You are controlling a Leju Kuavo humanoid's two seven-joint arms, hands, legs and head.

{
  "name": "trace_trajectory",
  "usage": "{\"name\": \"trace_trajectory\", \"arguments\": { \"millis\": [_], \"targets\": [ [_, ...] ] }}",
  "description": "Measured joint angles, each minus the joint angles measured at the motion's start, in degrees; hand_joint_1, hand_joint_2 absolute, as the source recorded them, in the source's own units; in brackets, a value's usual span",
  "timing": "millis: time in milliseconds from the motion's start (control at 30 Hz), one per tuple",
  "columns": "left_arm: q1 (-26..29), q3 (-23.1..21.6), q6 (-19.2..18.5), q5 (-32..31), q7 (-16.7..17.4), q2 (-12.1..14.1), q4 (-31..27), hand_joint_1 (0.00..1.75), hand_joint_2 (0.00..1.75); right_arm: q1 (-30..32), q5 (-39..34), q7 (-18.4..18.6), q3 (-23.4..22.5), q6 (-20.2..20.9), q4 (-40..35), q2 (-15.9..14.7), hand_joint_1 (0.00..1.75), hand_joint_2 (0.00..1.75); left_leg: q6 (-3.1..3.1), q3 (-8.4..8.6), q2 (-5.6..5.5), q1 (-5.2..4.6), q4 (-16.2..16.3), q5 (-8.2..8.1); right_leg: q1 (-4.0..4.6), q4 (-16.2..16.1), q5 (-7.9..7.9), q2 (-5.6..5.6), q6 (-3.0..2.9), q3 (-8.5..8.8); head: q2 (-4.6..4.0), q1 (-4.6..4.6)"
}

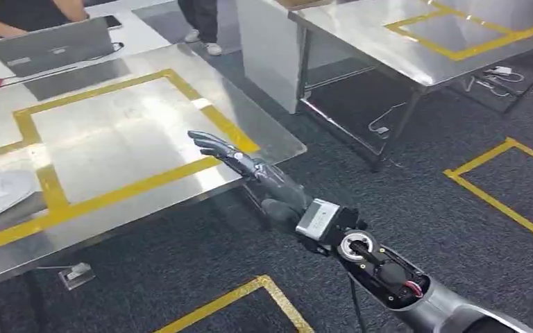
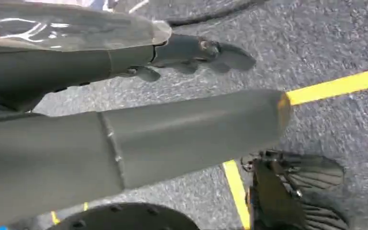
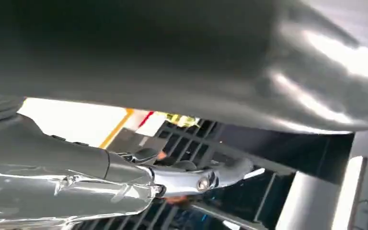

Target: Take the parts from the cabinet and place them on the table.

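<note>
Table (image 1: 146, 132): you see brushed steel, dull sheen, yellow tape (image 1: 121, 186) matt.
Floor (image 1: 416, 201): rough dark carpet.
Right hand (image 1: 239, 161): smooth grey plastic, slight gloss.

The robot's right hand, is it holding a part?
No, the right hand is stretched out over the steel table with straight fingers and nothing in it.

Silver steel bench (image 1: 250, 149), marked with a yellow tape square (image 1: 135, 182). Dark grey speckled carpet (image 1: 416, 201), likewise taped yellow. Dark grey robot hand (image 1: 239, 161).

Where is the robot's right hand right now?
In the head view, the right hand reaches out, fingers apart, over the near corner of the steel table, above the yellow tape square.
</note>
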Motion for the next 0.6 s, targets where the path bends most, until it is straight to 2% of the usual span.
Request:
{"name": "trace_trajectory", "arguments": {
  "millis": [33,67,100,133,167,200,233,267,300,333,367,400,433,467,500,533,600],
  "targets": [
    [0.1,0.0,0.0,0.0,0.1,0.0,0.0,0.0,0.0,0.1,0.0,0.0,0.0,0.0,0.0,0.0,0.0,0.0,-0.09,-1.95,-0.29,0.05,4.0,-1.53,0.0,0.0,0.07,0.36,-0.06,-0.15,0.0,-0.09],
    [0.2,0.0,0.0,0.0,0.1,0.0,0.0,0.0,0.0,0.3,0.0,0.1,-0.1,0.0,0.0,0.0,0.0,0.0,-0.19,-4.81,-0.39,0.07,9.4,-3.14,0.0,0.1,0.2,0.99,-0.07,-0.37,0.0,-0.26],
    [0.3,0.0,0.0,0.0,0.3,0.0,0.0,0.0,0.0,0.5,0.0,0.1,-0.2,0.0,0.0,0.0,0.0,0.0,-0.21,-5.55,-0.39,0.1,10.5,-2.68,-0.01,0.1,0.24,1.54,-0.04,-0.44,0.0,-0.37],
    [0.4,0.0,0.0,0.0,0.3,0.0,0.0,0.0,0.0,0.6,0.0,0.1,-0.2,0.0,0.0,0.0,0.0,0.0,-0.15,-4.94,-0.39,0.15,8.9,-1.19,-0.01,0.2,0.27,2.02,0.0,-0.43,0.0,-0.46],
    [0.3,0.0,0.0,0.0,0.3,0.0,0.0,0.0,0.0,0.6,0.0,0.1,-0.2,0.0,0.0,0.0,0.0,0.0,0.02,-2.71,-0.45,0.26,3.9,1.78,-0.01,0.3,0.3,2.69,0.07,-0.45,0.0,-0.5],
    [0.3,0.0,0.0,-0.1,0.3,0.1,0.0,0.0,0.0,0.6,0.0,0.1,-0.2,0.0,0.0,0.0,0.0,0.0,0.12,-0.73,-0.54,0.3,-0.3,3.91,-0.01,0.5,0.29,3.07,0.09,-0.43,0.0,-0.52],
    [0.3,0.0,0.0,-0.3,0.1,0.1,0.0,0.0,0.0,0.6,0.0,0.1,-0.2,0.0,0.0,0.0,0.0,0.0,0.26,2.81,-1.51,0.45,-7.5,7.1,-0.02,0.7,0.22,3.66,0.22,-0.45,0.0,-0.54],
    [0.3,0.0,-0.2,-0.4,-0.2,0.1,0.0,0.0,0.0,0.6,0.0,0.1,-0.2,0.0,0.0,0.0,0.0,0.0,0.39,4.12,-3.32,0.65,-10.7,6.93,0.06,0.8,0.23,3.94,0.48,-0.65,0.0,-0.63],
    [0.2,0.0,-0.4,-0.5,-0.4,0.1,0.0,0.0,0.0,0.6,0.0,0.1,-0.3,0.0,0.0,0.0,0.0,0.0,0.68,3.99,-2.97,0.27,-10.8,7.29,0.29,1.0,0.25,4.45,0.81,-0.96,0.0,-0.74],
    [0.1,0.0,-0.4,-0.6,-0.5,0.1,0.0,0.0,0.0,0.6,0.0,0.1,-0.3,0.0,0.0,0.0,0.0,0.0,0.99,3.81,-2.31,0.3,-10.6,7.38,0.21,1.0,0.39,4.64,1.13,-1.25,0.0,-0.61],
    [0.0,0.0,-0.4,-0.7,-0.6,0.1,0.0,0.0,0.0,0.6,0.0,0.2,-0.3,0.0,0.0,0.0,0.0,0.0,1.19,3.75,-2.25,0.2,-10.6,7.38,0.1,1.0,0.4,4.8,1.33,-1.29,0.0,-0.37],
    [0.0,0.0,-0.4,-0.7,-0.6,0.1,0.0,0.0,0.0,0.7,0.0,0.2,-0.4,0.1,0.0,-0.1,0.0,0.0,1.54,3.74,-1.92,0.07,-10.6,7.5,0.0,0.9,0.56,5.18,1.77,-1.36,0.0,-0.37],
    [-0.1,0.0,-0.5,-0.9,-0.6,-0.3,0.0,0.0,0.0,0.7,0.0,0.2,-0.6,0.1,-0.1,-0.1,0.0,0.0,2.01,3.77,-1.24,0.53,-11.0,7.82,0.22,1.2,0.42,5.29,2.0,-1.59,0.0,-0.41],
    [-0.1,0.0,-0.5,-0.9,-0.6,-0.2,0.0,0.0,0.0,0.8,0.0,0.2,-0.7,0.1,-0.2,-0.2,0.0,0.0,2.18,3.79,-0.94,0.53,-11.1,7.92,0.15,2.2,-0.48,3.97,2.21,-1.76,0.0,-0.48],
    [0.0,0.0,-0.5,-0.9,-0.6,-0.1,0.0,0.0,0.0,0.6,0.0,0.2,-0.8,0.1,-0.3,-0.2,0.0,0.0,2.43,3.66,-0.6,0.53,-11.1,7.97,0.19,6.3,-3.41,1.72,2.57,-3.68,0.0,0.51],
    [0.1,0.0,-0.5,-0.9,-0.6,-0.1,0.0,0.0,0.0,0.6,0.0,0.1,-0.8,0.1,-0.3,-0.2,0.0,0.0,2.51,3.62,-0.17,0.47,-11.1,7.97,0.06,11.0,-5.94,0.85,2.89,-5.73,0.0,0.86],
    [0.3,0.0,-0.5,-0.9,-0.6,-0.1,0.0,0.0,0.0,0.9,0.0,0.2,-0.8,0.1,-0.3,-0.4,0.0,0.0,2.54,3.43,0.85,0.42,-11.0,7.97,-0.21,20.4,-9.67,0.48,3.22,-9.85,0.0,0.92]
  ]
}}
